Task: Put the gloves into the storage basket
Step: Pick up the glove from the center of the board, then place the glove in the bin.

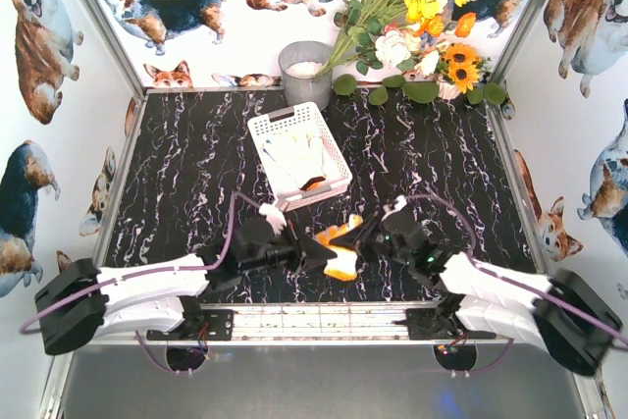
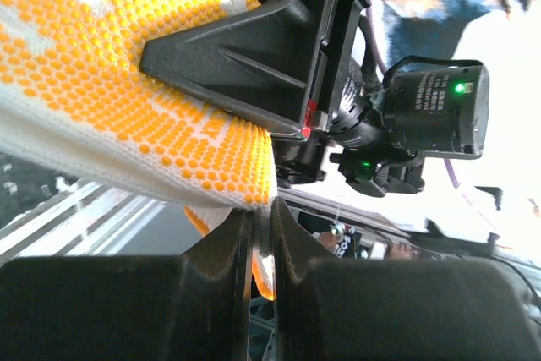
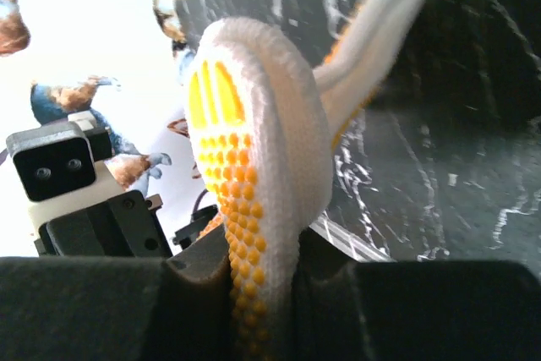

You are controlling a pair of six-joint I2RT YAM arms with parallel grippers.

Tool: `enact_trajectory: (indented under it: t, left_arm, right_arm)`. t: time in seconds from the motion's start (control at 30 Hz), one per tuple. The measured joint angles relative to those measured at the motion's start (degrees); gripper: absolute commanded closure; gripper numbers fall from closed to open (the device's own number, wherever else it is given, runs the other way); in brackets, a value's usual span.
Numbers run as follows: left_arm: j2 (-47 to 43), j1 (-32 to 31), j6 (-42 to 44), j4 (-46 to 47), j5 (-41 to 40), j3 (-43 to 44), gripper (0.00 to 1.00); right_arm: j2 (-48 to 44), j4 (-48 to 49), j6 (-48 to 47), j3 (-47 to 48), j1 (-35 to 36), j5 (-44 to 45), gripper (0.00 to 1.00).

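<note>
Arms meet low over the near edge of the desk (image 1: 186, 164) in the overhead view. The left arm (image 1: 147, 291) and right arm (image 1: 491, 291) both angle inward. The left end effector (image 1: 299, 250) and right end effector (image 1: 365, 240) each grip an end of one white glove (image 1: 340, 250) with orange dots. Behind it, near the middle of the desk, the white basket (image 1: 263, 127) sits at a slant with pale gloves (image 1: 294, 156) lying inside, one showing an orange cuff.

Left wrist view: the left end effector's fingers (image 2: 211, 281) are nearly together, pinching a fold of the glove's knit edge. The dotted palm stretches up and to the left, where a black finger (image 2: 245, 65) of the right end effector presses on it.

Right wrist view: the right end effector is clamped on the glove. The dotted side bulges up in a rounded fold between the pads, and white glove tips trail off to the upper right above the dark marbled desk.
</note>
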Motion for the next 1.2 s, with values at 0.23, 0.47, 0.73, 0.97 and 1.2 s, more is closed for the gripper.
enact_trajectory:
  t: [0.23, 0.47, 0.73, 0.97, 1.2]
  left_arm:
    - [-3.72, 9.38, 10.01, -13.97, 7.28, 13.40, 1.00]
    - [-0.92, 19.89, 24.65, -27.85, 12.48, 30.16, 1.00]
    - [5.22, 29.66, 36.39, -34.38, 12.52, 37.22, 1.00]
    - [13.14, 35.98, 44.02, -36.96, 10.99, 41.46, 1.00]
    - [21.75, 40.92, 49.07, -37.86, 11.08, 47.63, 1.00]
  right_arm:
    - [-8.68, -17.29, -8.83, 14.97, -2.25, 4.57, 1.00]
    - [2.62, -18.62, -16.48, 31.87, -8.28, -0.50, 1.00]
    - [25.03, -18.53, -24.76, 49.68, -10.95, -7.21, 1.00]
    - [40.94, -16.55, -29.20, 60.50, -12.57, -12.28, 1.00]
    - [52.37, -15.13, -33.29, 71.73, -13.88, -14.82, 1.00]
